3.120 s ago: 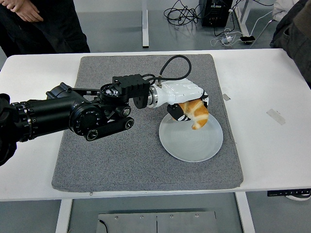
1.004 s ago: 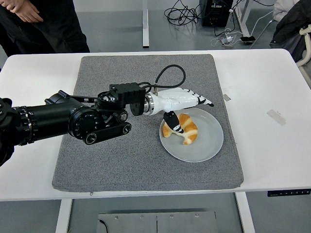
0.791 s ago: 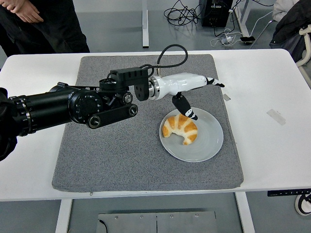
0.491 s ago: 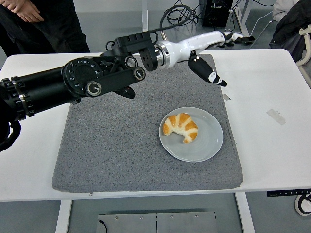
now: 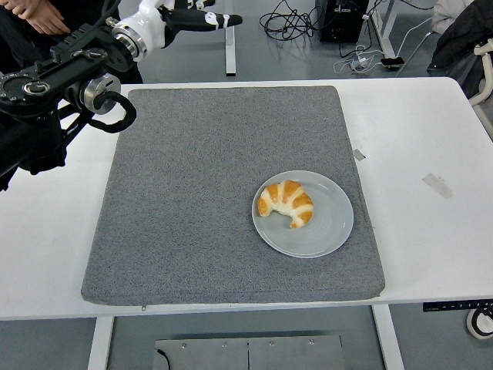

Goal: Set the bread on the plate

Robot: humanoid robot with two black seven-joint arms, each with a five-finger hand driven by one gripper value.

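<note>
The bread (image 5: pixel 286 203) — a croissant — lies on the plate (image 5: pixel 327 231), left of its middle, and the plate sits on the grey mat (image 5: pixel 192 216) toward the mat's near right corner. Nothing touches either. At the table's far left corner the left hand (image 5: pixel 181 17) hangs high, fingers stretched out and empty. By this showing the placing is done — only stowing the arm is left.
</note>
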